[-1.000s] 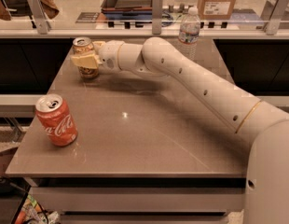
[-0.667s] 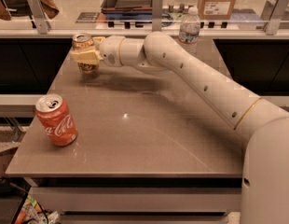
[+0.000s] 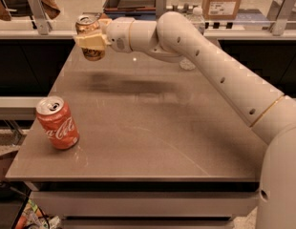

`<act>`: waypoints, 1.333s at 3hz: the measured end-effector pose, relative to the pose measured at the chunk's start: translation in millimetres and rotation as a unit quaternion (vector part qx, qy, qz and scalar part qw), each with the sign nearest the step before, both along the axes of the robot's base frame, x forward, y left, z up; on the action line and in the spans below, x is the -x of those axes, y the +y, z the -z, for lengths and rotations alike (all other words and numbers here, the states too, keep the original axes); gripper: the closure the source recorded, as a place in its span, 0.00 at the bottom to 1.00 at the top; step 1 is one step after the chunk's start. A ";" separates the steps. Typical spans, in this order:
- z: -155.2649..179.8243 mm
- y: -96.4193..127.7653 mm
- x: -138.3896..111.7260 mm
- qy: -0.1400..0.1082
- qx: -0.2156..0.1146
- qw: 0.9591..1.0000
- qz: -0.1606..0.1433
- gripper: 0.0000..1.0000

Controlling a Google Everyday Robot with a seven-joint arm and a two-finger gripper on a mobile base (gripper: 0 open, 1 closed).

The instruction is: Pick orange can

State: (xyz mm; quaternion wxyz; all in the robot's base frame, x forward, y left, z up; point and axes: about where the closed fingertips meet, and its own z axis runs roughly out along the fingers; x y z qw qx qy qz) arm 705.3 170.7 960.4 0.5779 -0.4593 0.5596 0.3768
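Observation:
The orange can (image 3: 89, 26), pale orange-tan with a silver top, is held in the air above the far left part of the brown table (image 3: 153, 128). My gripper (image 3: 90, 38) is shut on it, with tan fingers (image 3: 89, 42) clasping its middle. The can is upright and clear of the table, and its shadow lies on the surface below. My white arm reaches in from the lower right across the table.
A red Coca-Cola can (image 3: 58, 123) stands upright near the table's front left edge. A clear water bottle (image 3: 192, 20) stands at the far edge, mostly behind my arm. A cardboard box (image 3: 224, 1) and a counter lie beyond the table.
My gripper has lifted the orange can up off the table; it was resting on the far left surface before. The red can has not moved.

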 end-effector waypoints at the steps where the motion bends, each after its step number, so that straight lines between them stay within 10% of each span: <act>1: -36.7 -10.0 9.3 -0.036 0.003 0.999 0.003 1.00; 4: -90.1 -14.2 21.5 -0.094 0.027 0.995 0.013 1.00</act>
